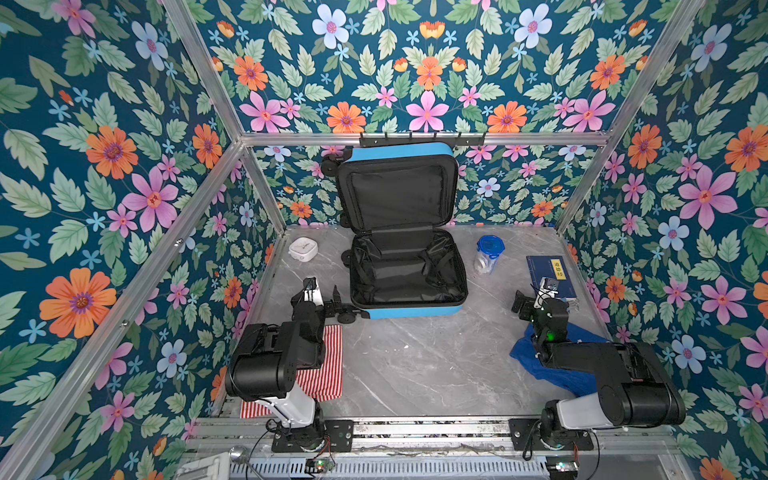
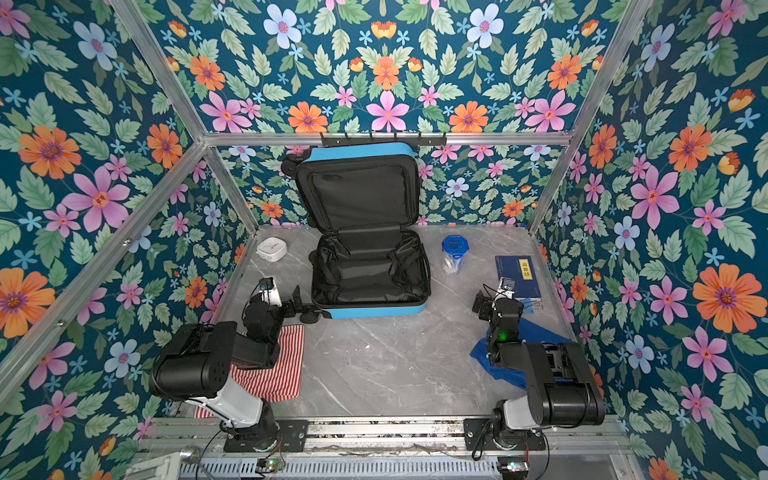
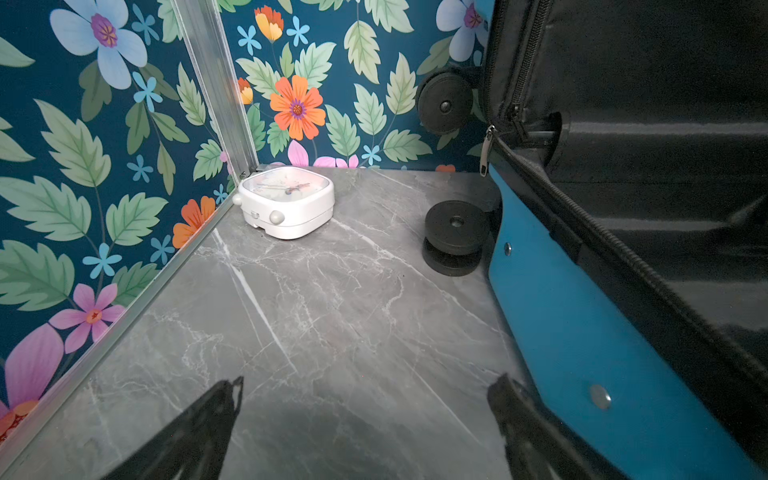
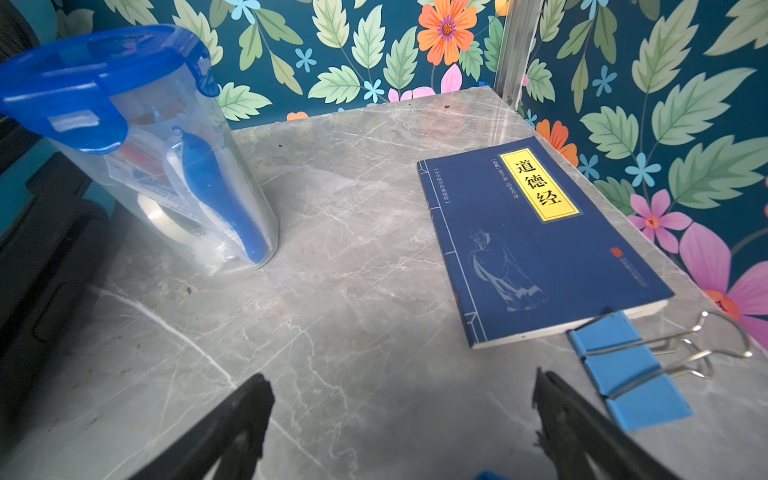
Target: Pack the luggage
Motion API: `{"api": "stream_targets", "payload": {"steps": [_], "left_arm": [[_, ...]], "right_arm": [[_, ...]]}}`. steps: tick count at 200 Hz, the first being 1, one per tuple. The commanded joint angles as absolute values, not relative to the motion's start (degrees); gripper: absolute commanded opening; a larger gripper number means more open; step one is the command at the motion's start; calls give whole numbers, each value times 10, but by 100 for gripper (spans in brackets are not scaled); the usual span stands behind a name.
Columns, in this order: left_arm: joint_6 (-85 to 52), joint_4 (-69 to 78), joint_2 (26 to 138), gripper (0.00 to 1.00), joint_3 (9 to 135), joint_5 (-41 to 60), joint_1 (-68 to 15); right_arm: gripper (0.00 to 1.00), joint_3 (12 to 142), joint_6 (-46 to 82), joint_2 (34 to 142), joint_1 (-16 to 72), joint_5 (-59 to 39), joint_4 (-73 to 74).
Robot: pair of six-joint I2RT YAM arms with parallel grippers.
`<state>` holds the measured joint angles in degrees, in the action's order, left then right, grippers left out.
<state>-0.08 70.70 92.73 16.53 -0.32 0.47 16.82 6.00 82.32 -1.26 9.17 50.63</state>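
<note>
1. The luggage [image 1: 405, 270] lies open at the centre of the table [image 1: 415, 365]. Its lid stands against the back wall at 12 o'clock. The black-lined base holds nothing. Its caster wheels sit on the 9 o'clock side, so the long axis is judged 9–3.
2. Left gripper [image 3: 365, 386]: jaws apart, nothing held, just beside the near caster. The cavity lies at about 2 o'clock from it.
3. Right gripper [image 4: 399, 382]: jaws apart, nothing held. The luggage lies at about 10 o'clock, well apart, so the left arm is nearer.
4. Loose items:
   - a white alarm clock [image 3: 286, 201] in the 10 o'clock corner
   - a lidded clear container [image 4: 137, 145] between the luggage and a dark-blue book [image 4: 536, 245]
   - a binder clip [image 4: 623, 365] just beside the book
5. Hidden: the striped cloth [image 1: 328, 365] is partly under the left arm and the blue cloth [image 1: 523, 355] partly under the right. The container's contents include a blue item and printed packaging.
</note>
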Motion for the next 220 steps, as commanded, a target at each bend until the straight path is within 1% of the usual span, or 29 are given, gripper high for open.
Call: {"api": "stream_targets", "payload": {"steps": [1, 9, 28, 60, 90, 100, 113, 141, 149, 158, 170, 185, 190, 210, 220], "left_arm": [[-4, 724, 924, 100, 161, -8, 5], [-6, 721, 913, 100, 157, -13, 5], [-13, 670, 875, 100, 167, -32, 5], [-26, 518, 824, 100, 232, -74, 5], [-66, 455, 747, 100, 260, -116, 5], [-102, 418, 714, 100, 273, -140, 5], [-164, 323, 670, 100, 309, -172, 5], [-254, 81, 612, 100, 411, -189, 6], [-277, 13, 602, 100, 437, -182, 6], [-295, -42, 592, 100, 458, -152, 6], [-304, -87, 583, 100, 471, -72, 6], [-308, -124, 578, 87, 471, 23, 3], [-314, -136, 576, 86, 466, 42, 2], [-341, -183, 557, 82, 425, 56, -17], [-354, -194, 540, 80, 393, 41, -38]], "right_arm": [[99, 167, 62, 821, -12, 90, 524], [99, 171, 59, 814, -12, 92, 519], [99, 216, 74, 760, -12, 112, 380], [99, 226, 70, 683, -12, 103, 308], [99, 227, 104, 577, -12, 108, 227], [99, 233, 137, 540, -12, 114, 188], [99, 254, 191, 494, -12, 129, 108], [99, 340, 339, 435, -12, 168, -145], [99, 361, 401, 425, -13, 173, -214], [99, 372, 423, 407, -16, 130, -247], [98, 358, 423, 376, -16, 46, -216], [92, 336, 449, 347, -17, -33, -178], [91, 332, 459, 345, -17, -61, -169], [85, 337, 495, 366, -11, -140, -174], [82, 346, 497, 389, 5, -161, -184]]}}
